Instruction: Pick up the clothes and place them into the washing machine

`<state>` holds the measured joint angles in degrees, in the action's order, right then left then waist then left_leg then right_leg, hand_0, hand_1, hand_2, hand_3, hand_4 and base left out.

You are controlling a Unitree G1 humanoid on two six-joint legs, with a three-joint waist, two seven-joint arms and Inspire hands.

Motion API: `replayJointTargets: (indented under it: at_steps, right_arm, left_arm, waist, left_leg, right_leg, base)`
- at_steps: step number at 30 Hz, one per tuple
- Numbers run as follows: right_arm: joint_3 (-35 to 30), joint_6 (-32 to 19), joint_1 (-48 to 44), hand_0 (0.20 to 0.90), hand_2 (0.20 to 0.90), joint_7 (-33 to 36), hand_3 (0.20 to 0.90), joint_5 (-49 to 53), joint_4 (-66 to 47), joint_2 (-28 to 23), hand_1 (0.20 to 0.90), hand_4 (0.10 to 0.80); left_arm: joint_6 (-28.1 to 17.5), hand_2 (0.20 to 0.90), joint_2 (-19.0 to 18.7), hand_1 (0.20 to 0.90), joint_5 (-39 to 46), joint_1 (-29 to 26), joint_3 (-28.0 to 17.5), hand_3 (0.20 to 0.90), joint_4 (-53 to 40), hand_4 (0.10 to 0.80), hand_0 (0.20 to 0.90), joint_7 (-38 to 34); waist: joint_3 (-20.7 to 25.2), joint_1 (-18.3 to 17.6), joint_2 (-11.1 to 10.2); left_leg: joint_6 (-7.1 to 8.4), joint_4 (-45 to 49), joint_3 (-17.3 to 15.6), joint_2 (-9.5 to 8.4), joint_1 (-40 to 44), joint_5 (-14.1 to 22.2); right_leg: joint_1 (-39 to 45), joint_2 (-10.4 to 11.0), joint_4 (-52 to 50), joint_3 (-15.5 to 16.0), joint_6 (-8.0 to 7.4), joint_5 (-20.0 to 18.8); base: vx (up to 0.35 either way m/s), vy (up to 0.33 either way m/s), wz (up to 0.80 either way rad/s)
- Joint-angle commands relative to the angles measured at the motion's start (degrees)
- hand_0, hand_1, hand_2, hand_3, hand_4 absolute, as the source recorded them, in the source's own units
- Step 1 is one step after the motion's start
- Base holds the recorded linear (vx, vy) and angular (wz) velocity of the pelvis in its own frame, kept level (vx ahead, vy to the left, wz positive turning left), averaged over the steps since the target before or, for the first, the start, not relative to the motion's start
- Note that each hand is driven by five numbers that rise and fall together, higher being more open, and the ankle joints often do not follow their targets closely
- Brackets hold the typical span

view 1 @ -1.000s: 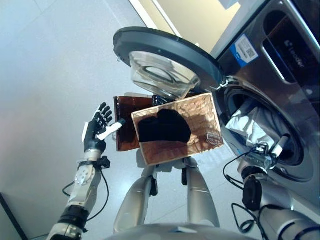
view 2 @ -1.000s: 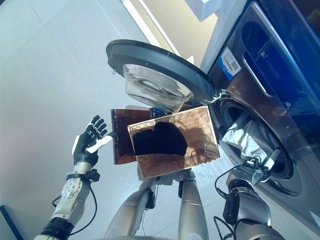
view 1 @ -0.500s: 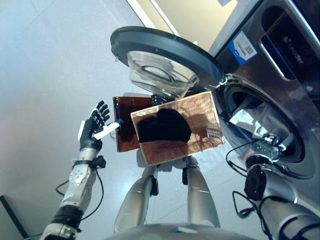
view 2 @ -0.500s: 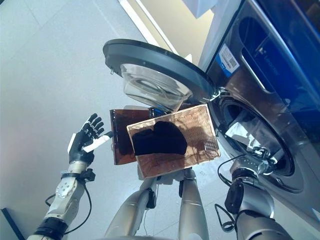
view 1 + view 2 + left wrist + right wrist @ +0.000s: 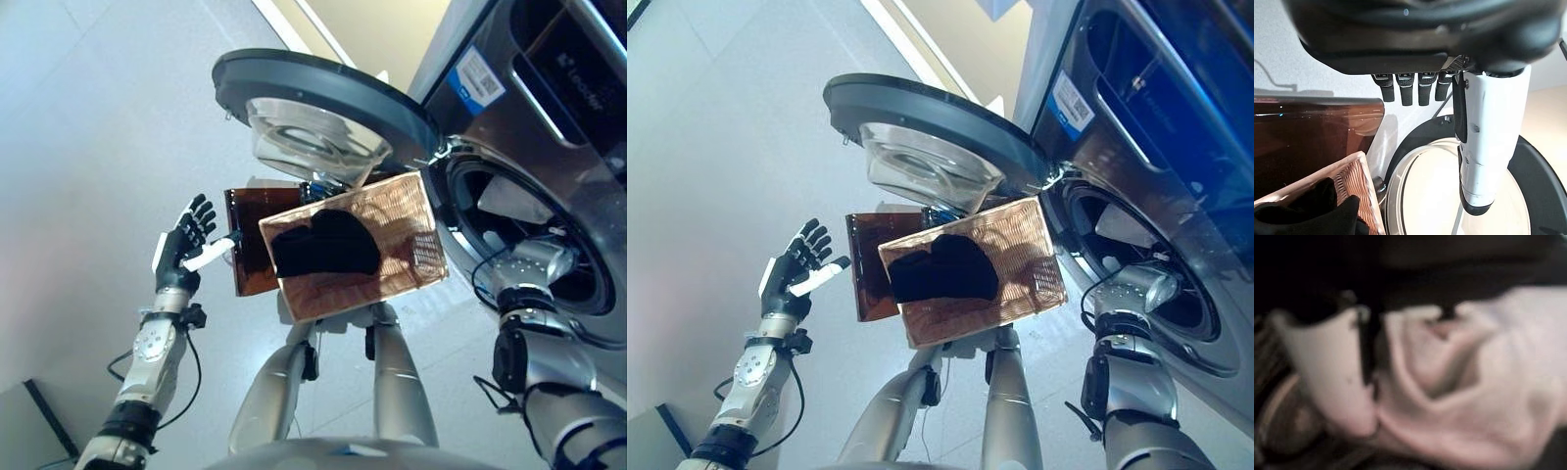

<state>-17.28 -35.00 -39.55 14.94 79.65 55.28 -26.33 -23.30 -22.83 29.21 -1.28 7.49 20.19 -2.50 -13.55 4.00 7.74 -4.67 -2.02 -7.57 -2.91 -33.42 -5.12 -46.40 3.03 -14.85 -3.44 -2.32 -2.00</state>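
Observation:
A black garment (image 5: 323,245) lies in the shallow wicker basket (image 5: 397,211), which rests on the dark brown box (image 5: 249,250) by the washing machine. My right arm (image 5: 534,266) reaches into the machine's drum (image 5: 573,284), where a pale cloth (image 5: 509,201) lies. In the right wrist view my right hand's white thumb (image 5: 1327,367) lies against that pale cloth (image 5: 1474,396). My left hand (image 5: 178,247) is open and empty, raised left of the box, and it also shows in the left wrist view (image 5: 1484,142).
The machine's round door (image 5: 313,98) stands wide open above the basket and box. The grey machine front (image 5: 509,108) fills the right side. Pale tiled floor (image 5: 98,127) lies to the left.
My right arm has pushed further into the drum, and the pale cloth has gone from the drum's rim to deeper inside. The left hand has barely moved. The camera has shifted slightly.

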Motion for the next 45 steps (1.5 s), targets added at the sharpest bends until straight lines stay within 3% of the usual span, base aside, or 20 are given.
replayJointTargets:
  at_steps: [1, 10, 17, 32, 34, 35, 45]
  right_arm:
    - [3.3, -5.9, 2.0, 0.2, 0.2, -3.2, 0.2, -4.8, -6.1, -4.3, 0.2, 0.3]
    - [3.1, -8.5, 0.1, 0.2, 0.2, -3.0, 0.2, -4.4, -9.5, -2.8, 0.2, 0.3]
    - [-2.7, -13.7, -2.5, 0.2, 0.2, -1.1, 0.2, 1.8, -5.4, -1.1, 0.2, 0.3]
    - [-4.4, -13.1, -3.3, 0.2, 0.2, 2.3, 0.2, 5.6, 2.1, -0.8, 0.2, 0.3]
    - [-4.2, -13.2, -3.1, 0.516, 0.516, 1.8, 0.516, 5.6, 1.4, -0.4, 0.516, 0.525]
    - [-4.0, -13.2, -3.0, 0.9, 0.9, 1.7, 0.9, 5.5, 1.0, -0.3, 0.9, 0.8]
    - [3.8, -6.7, 0.1, 0.9, 0.9, 4.4, 0.9, -6.8, -0.3, -1.6, 0.9, 0.8]
  left_arm:
    - [-6.3, 0.9, -1.0, 0.9, 0.6, 4.4, -3.5, 0.9, -4.7, 0.8, 0.9, -0.5]
    - [-6.8, 0.9, -0.7, 0.9, 1.5, 4.1, -3.4, 0.9, -5.0, 0.8, 0.9, -0.3]
    - [-7.2, 0.9, -0.8, 0.9, 1.4, 3.0, -2.6, 0.9, -4.5, 0.8, 0.9, -1.5]
    - [-6.8, 0.9, -1.7, 0.9, 1.0, 3.4, -1.6, 0.9, -5.7, 0.8, 0.9, -2.7]
    - [-6.8, 0.9, -1.7, 0.9, 1.1, 3.5, -1.6, 0.9, -5.8, 0.8, 0.9, -2.6]
    - [-6.8, 0.9, -1.7, 0.9, 1.0, 3.5, -1.6, 0.9, -5.8, 0.8, 0.9, -2.7]
    - [-6.8, 0.9, -2.1, 0.9, 0.5, 4.1, -3.2, 0.9, -6.1, 0.8, 0.9, -2.7]
  waist:
    - [4.7, -1.4, -0.7]
    - [4.8, -1.2, -0.9]
    - [5.0, -0.8, -0.4]
    - [4.8, -0.6, 0.1]
    - [4.8, -0.6, 0.2]
    - [4.8, -0.7, 0.1]
    - [4.3, -1.1, -0.9]
  left_leg:
    - [2.63, 1.4, 0.5, -1.27, -2.4, 3.4]
    - [2.55, 1.6, 0.7, -1.27, -2.8, 3.4]
    - [2.49, 1.1, 0.9, -1.46, -2.8, 3.4]
    - [2.37, 0.9, 0.4, -1.43, -3.1, 3.3]
    - [2.36, 0.9, 0.4, -1.37, -2.9, 3.6]
    - [2.34, 1.0, 0.4, -1.34, -2.9, 3.6]
    - [2.39, 1.5, 0.2, -1.03, -3.2, 3.7]
  right_leg:
    - [1.3, 0.3, 7.7, 3.9, 0.51, -2.5]
    - [0.9, 0.3, 7.5, 3.9, 0.51, -2.5]
    - [1.0, 0.4, 8.0, 3.8, 0.35, -2.3]
    - [0.5, 0.5, 8.5, 3.5, 0.35, -3.0]
    - [0.6, 0.4, 8.4, 3.5, 0.31, -2.6]
    - [0.6, 0.4, 8.3, 3.5, 0.34, -2.6]
    - [0.4, 0.3, 8.0, 3.5, 0.55, -2.8]
  base:
    - [0.0, 0.0, 0.0]
    - [0.0, 0.001, 0.01]
    - [0.0, 0.0, 0.0]
    - [0.014, 0.012, -0.04]
    - [0.013, 0.004, -0.02]
    - [-0.008, 0.016, -0.04]
    - [-0.001, 0.001, 0.0]
